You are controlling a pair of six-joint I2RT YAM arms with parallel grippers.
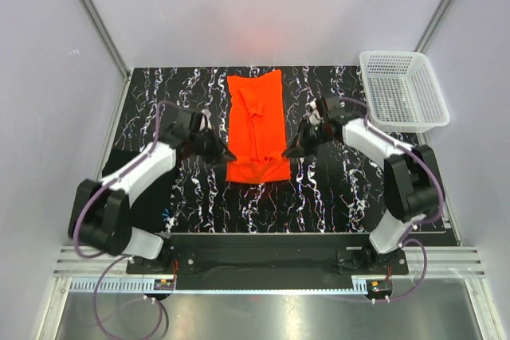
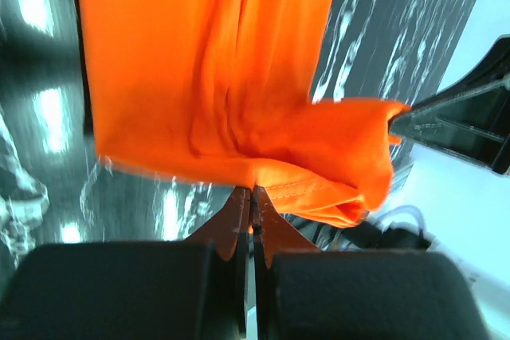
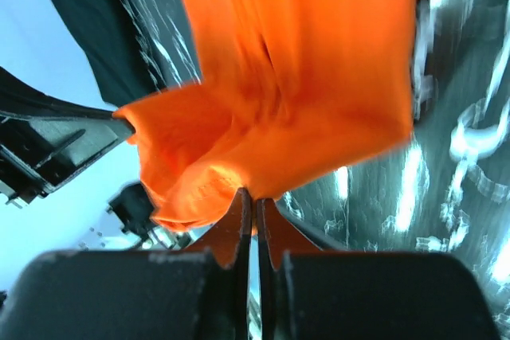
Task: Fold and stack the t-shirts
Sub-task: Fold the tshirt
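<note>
Showing no legible text, label, brand, number or sign in any view. Carrying no readable print: orange-red t-shirt (image 1: pixel 256 129), marbled mat (image 1: pixel 335 189), mesh basket (image 1: pixel 402 89). Appearing too small to read: any marking on the small boards (image 1: pixel 163 282) at the near rail.

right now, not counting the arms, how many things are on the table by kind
orange shirt: 1
black shirt: 1
white basket: 1
marbled mat: 1
total: 4
</note>
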